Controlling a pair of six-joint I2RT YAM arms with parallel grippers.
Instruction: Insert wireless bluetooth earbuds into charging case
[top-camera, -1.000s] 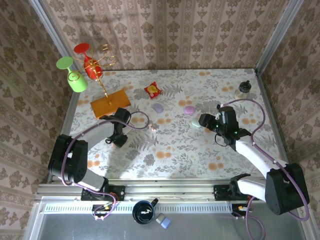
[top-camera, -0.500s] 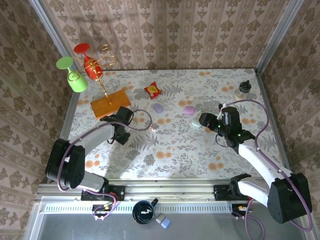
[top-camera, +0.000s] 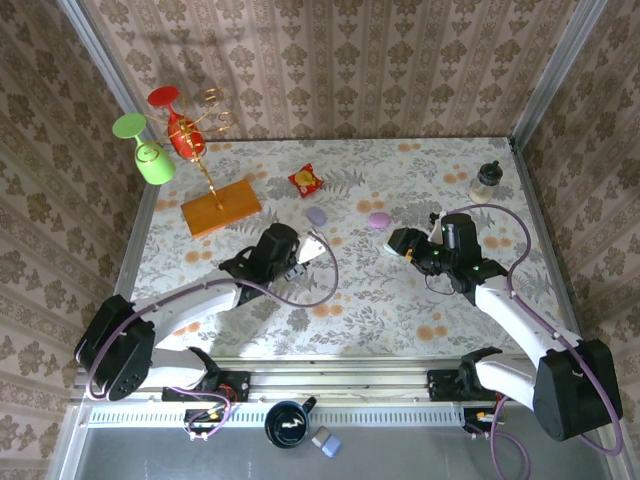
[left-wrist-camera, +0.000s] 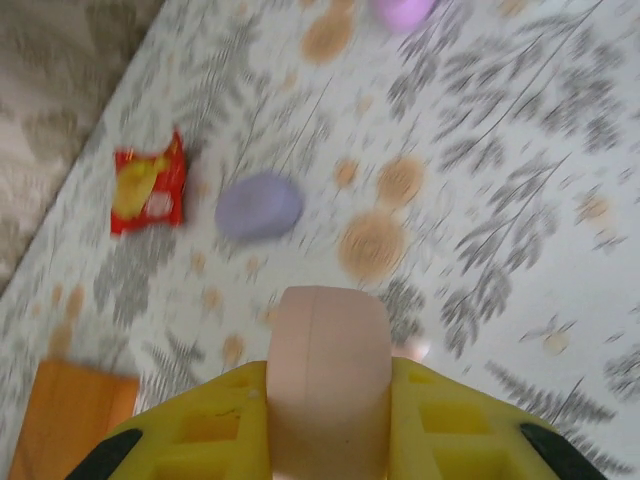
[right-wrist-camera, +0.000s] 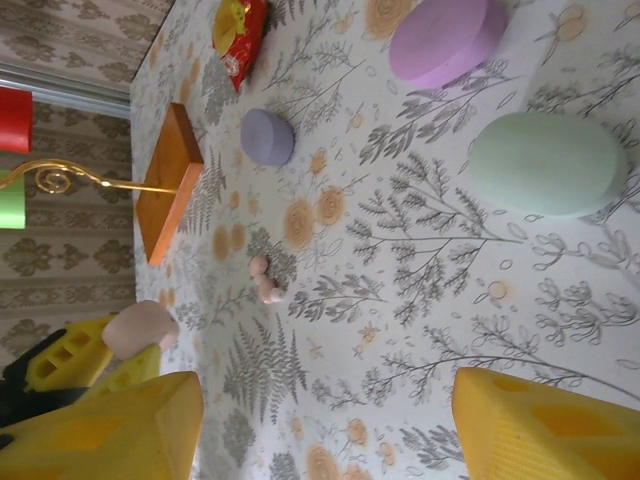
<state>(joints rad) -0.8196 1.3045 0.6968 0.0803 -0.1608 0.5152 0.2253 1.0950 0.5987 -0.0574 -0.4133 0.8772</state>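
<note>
Clamping left gripper (top-camera: 309, 249): its yellow fingers (left-wrist-camera: 180, 452) are pressed together on the pale pink case (left-wrist-camera: 327, 370), one on each side, with the case's rounded end poking out past the tips.
Left arm: in the top view it reaches from 7 o'clock of the table toward the middle, and the gripper ends at 6 o'clock of the lavender case (top-camera: 317, 215).
Earbuds (right-wrist-camera: 265, 281): two tiny pale pink buds lie loose on the flowered table (top-camera: 350, 300), touching each other. In the right wrist view they are at 6 o'clock of the lavender case and between 2 and 3 o'clock of the held pink case, near it but apart.
Right gripper (right-wrist-camera: 325, 412): the jaws stand apart with only bare tabletop between them, and nothing is held.
Mint case: (right-wrist-camera: 548, 163) lies closed and flat on the table, between 1 and 2 o'clock of the right gripper in its wrist view, clear of both fingers.
Pinkish-lilac case (right-wrist-camera: 447, 40): sits at about 11 o'clock of the mint case, just beside it and not touching.
Snack packet (top-camera: 305, 179): red and yellow, at 11 o'clock of the lavender case in the top view.
Wooden base (top-camera: 220, 207): sits at 9 o'clock of the lavender case and carries a gilt wire stand. A green glass (top-camera: 140, 150) and a red glass (top-camera: 172, 110) are at 11 o'clock of the base.
Small jar (top-camera: 487, 178): stands at 2 o'clock of the table, near the far right corner.
</note>
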